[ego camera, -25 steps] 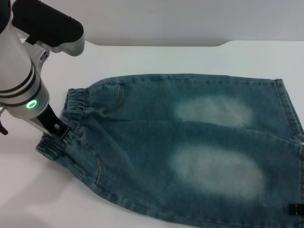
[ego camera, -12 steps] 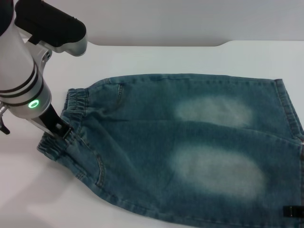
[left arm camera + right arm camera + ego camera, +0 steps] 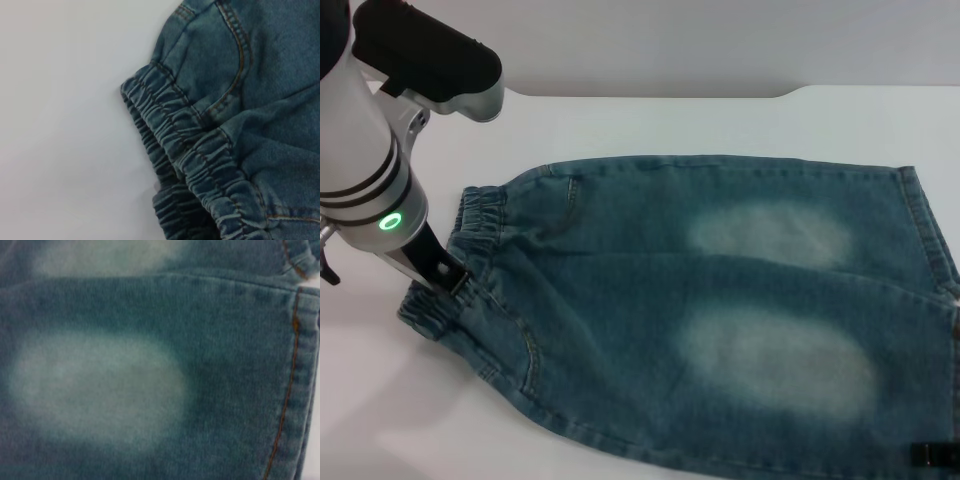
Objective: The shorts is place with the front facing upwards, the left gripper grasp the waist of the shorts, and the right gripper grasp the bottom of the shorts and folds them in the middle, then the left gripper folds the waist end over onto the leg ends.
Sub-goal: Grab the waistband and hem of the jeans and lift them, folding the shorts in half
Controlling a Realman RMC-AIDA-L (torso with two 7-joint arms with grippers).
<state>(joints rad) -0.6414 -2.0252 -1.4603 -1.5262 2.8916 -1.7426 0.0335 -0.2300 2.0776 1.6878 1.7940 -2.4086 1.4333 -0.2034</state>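
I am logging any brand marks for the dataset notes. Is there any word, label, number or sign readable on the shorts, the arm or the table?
None: no readable text in any view.
The shorts show only stitching and faded patches, no tag or print.
The left gripper at the waistband bears no lettering; its arm shows only a green ring light, not a sign.
The table is unmarked.
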